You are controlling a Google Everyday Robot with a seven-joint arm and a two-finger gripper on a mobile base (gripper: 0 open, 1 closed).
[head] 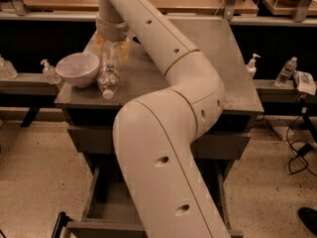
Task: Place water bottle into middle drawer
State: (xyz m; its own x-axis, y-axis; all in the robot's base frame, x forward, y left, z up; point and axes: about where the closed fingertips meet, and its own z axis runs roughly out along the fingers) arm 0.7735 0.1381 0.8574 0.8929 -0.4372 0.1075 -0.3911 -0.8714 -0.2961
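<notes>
The water bottle (108, 73), clear ribbed plastic with a white cap, lies on the grey cabinet top (233, 83) with its cap pointing toward the front edge, just right of a white bowl (78, 68). My gripper (112, 44) reaches down onto the bottle's far end, its yellowish fingers (123, 46) on both sides of the bottle and closing on it. The middle drawer (94, 195) is pulled open low in front of the cabinet. My arm hides much of its tray.
Small pump-top bottles (49, 72) stand on the left shelf, and another (252, 65) on the right shelf beside a spare bottle (287, 71). Cables (297, 157) lie on the floor at right. A dark shoe (309, 217) shows at bottom right.
</notes>
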